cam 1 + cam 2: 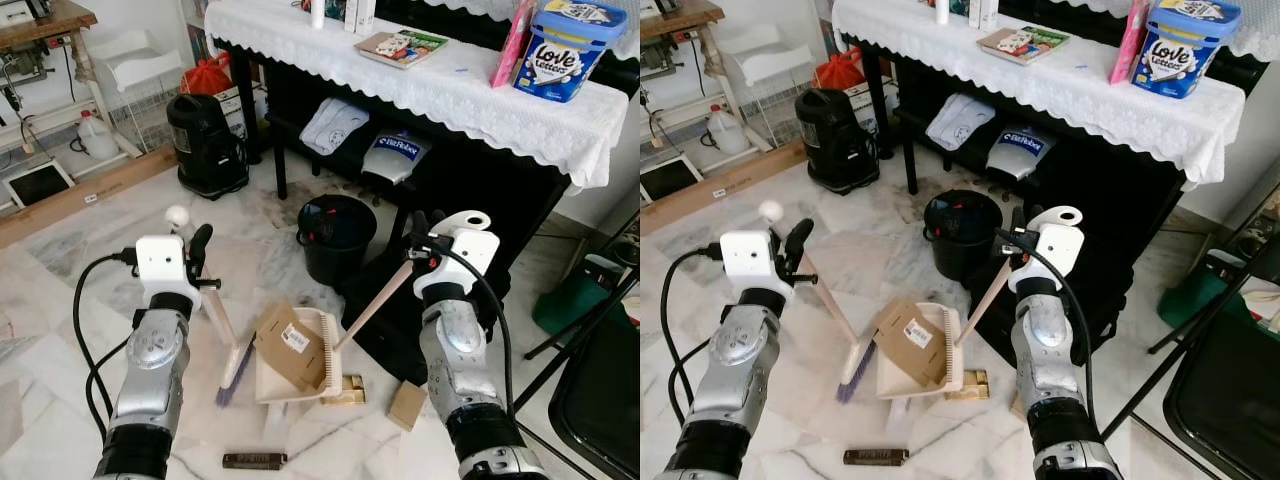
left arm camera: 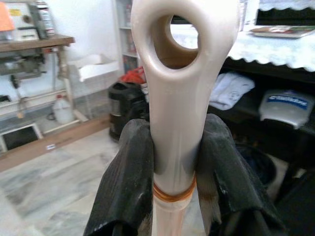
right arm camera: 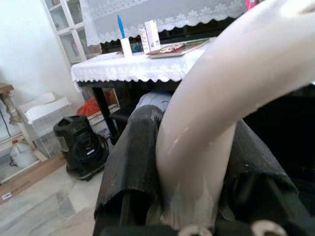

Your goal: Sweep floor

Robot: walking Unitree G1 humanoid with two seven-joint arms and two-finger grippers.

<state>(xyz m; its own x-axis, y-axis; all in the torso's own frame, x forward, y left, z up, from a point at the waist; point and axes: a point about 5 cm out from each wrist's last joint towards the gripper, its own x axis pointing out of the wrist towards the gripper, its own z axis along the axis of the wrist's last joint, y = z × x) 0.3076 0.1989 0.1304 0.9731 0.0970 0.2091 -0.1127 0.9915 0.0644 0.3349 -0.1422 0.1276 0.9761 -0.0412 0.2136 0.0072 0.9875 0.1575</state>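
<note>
My left gripper [image 1: 198, 250] is shut on the cream handle of a small broom [image 1: 222, 338], whose purple bristles [image 1: 233, 385] rest on the marble floor just left of the dustpan. My right gripper [image 1: 425, 232] is shut on the long handle [image 1: 372, 306] of a cream dustpan [image 1: 322, 352] lying flat on the floor. A flattened cardboard box [image 1: 288, 346] with a white label sits in the pan. In the left wrist view the fingers [image 2: 127, 177] clamp the broom handle [image 2: 176, 98]; the right wrist view has black fingers [image 3: 135, 157] around the pan handle [image 3: 206, 132].
A small cardboard piece [image 1: 407, 404], a wooden block [image 1: 345, 392] and a dark bar [image 1: 254, 460] lie on the floor near the pan. A black bin [image 1: 336, 236] stands beyond it, in front of a lace-covered black table [image 1: 470, 110]. A black appliance [image 1: 207, 145] stands at back left.
</note>
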